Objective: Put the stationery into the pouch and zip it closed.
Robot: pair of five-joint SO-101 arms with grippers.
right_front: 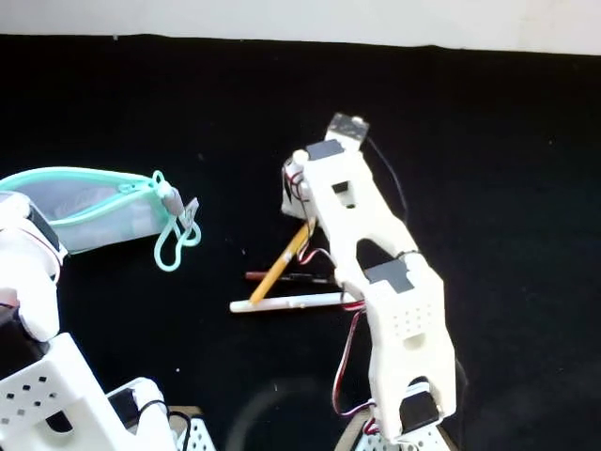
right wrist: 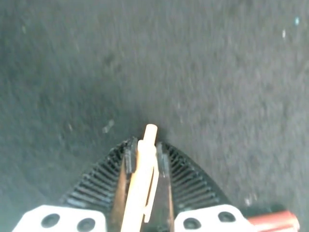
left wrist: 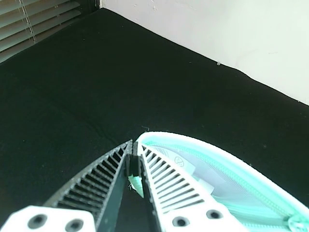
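Observation:
A mint-green pouch (right_front: 89, 207) with clear sides lies at the left of the black table, its mouth unzipped. Its zipper pull (right_front: 170, 199) and a mint cord loop (right_front: 176, 244) sit at its right end. My left gripper (left wrist: 133, 163) is shut on the rim at the other end of the pouch (left wrist: 217, 166). At the table's middle my right gripper (right_front: 299, 193) is shut on a yellow pen (right_front: 285, 261), whose lower end slants down toward the table. The yellow pen (right wrist: 141, 169) lies between the shut fingers of the right gripper (right wrist: 143, 147). A white pen (right_front: 286, 303) and a dark red pen (right_front: 282, 277) lie beneath.
The right arm's white body (right_front: 394, 301) runs from the front edge to the table's middle, with wires beside it. The left arm's base (right_front: 47, 385) fills the front left corner. A white wall (right_front: 376, 19) borders the table's far edge. A red pen end (right wrist: 270, 221) shows beside the right gripper.

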